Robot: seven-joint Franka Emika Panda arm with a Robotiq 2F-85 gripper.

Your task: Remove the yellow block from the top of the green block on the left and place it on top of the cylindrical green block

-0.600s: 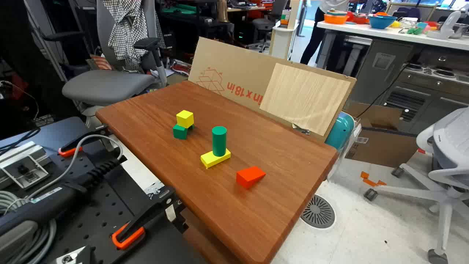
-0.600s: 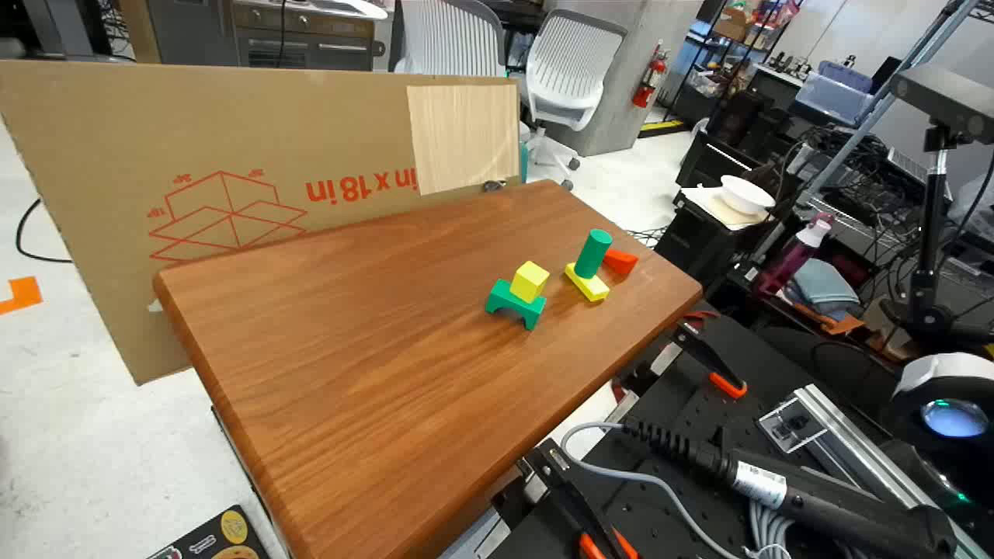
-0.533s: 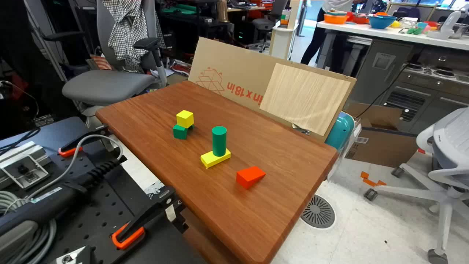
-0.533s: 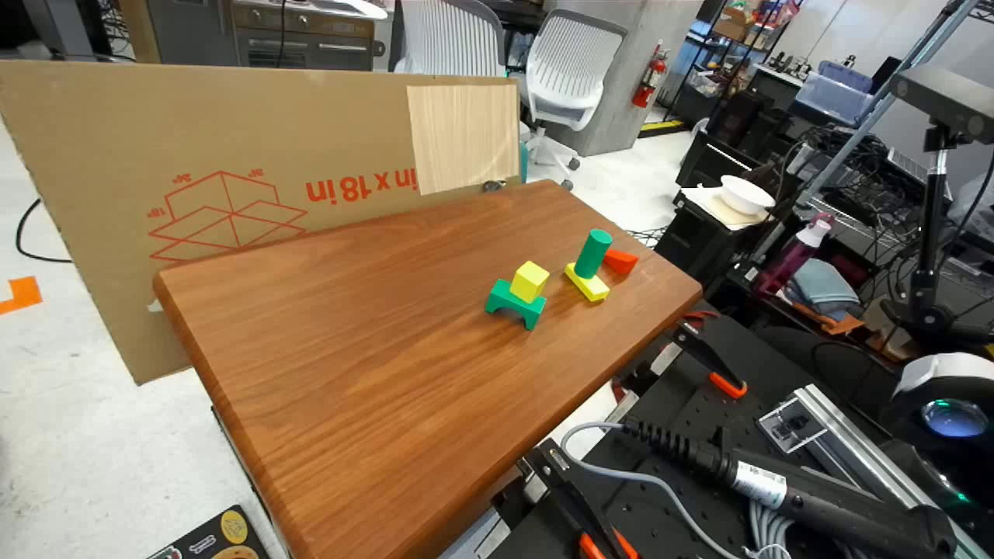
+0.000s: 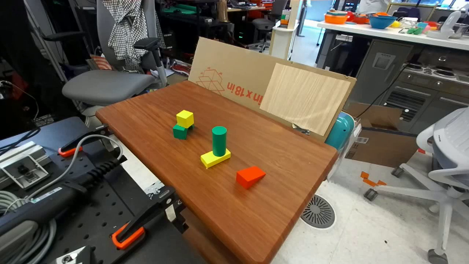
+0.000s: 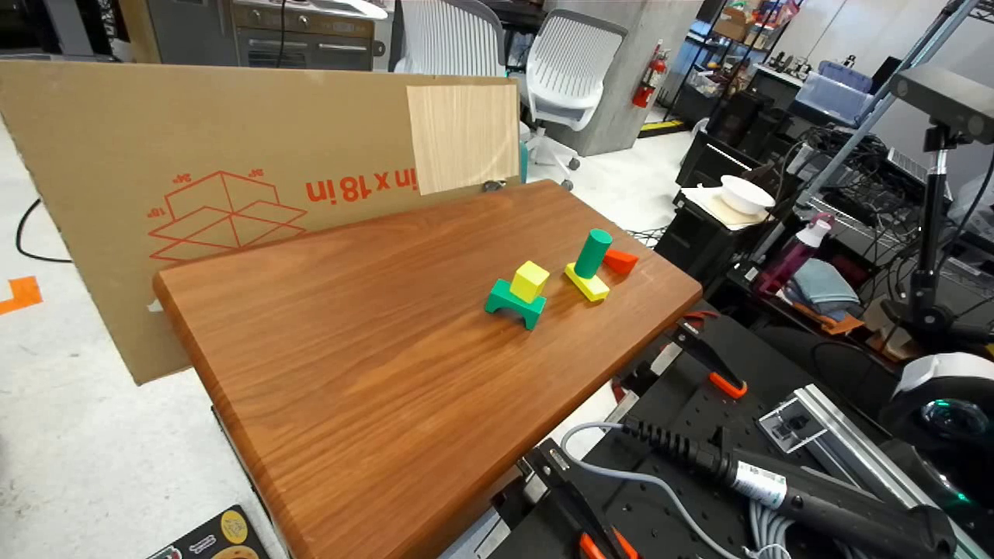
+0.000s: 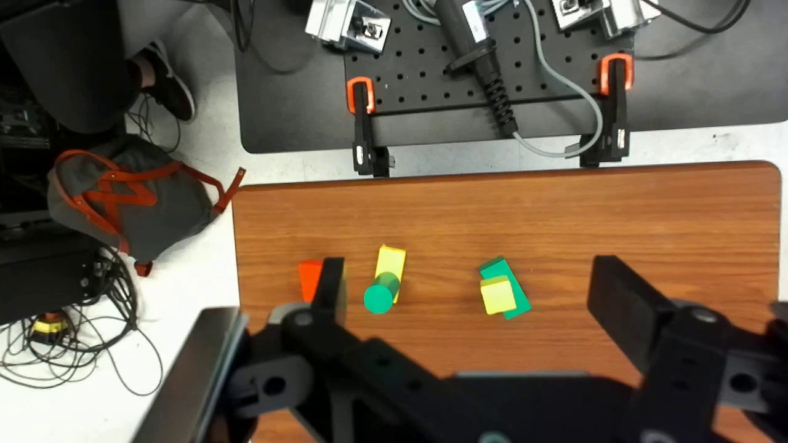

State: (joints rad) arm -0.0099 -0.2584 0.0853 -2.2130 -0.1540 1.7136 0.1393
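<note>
- So the gripper (image 7: pixel 471 286) is spread super wide in the wrist view, its 2 fingers (image 7: pixel 625 307) way apart, and it's got hold of nothing.
- The yellow block (image 7: pixel 498 298) shows down below the gripper, between those 2 fingers and well apart from both, a bit closer to the finger on the right of that view.
- It's sitting on top of the green block (image 6: pixel 506 299), kinda twisted on it. That green piece is a little arch, going by an exterior view.
- The cylindrical green block (image 7: pixel 378 299) is below the gripper too, showing between the fingers but near the finger on the left of the wrist view. It's standing upright on a flat yellow slab (image 7: pixel 390 261), toward 1 end.
- An orange wedge (image 7: pixel 309 277) pokes out from behind that same finger, lying on the bench (image 7: pixel 431 209) below.
- 2 black-and-orange clamps (image 7: pixel 364 132) sit out past the fingertips, by the bench edge.
</note>
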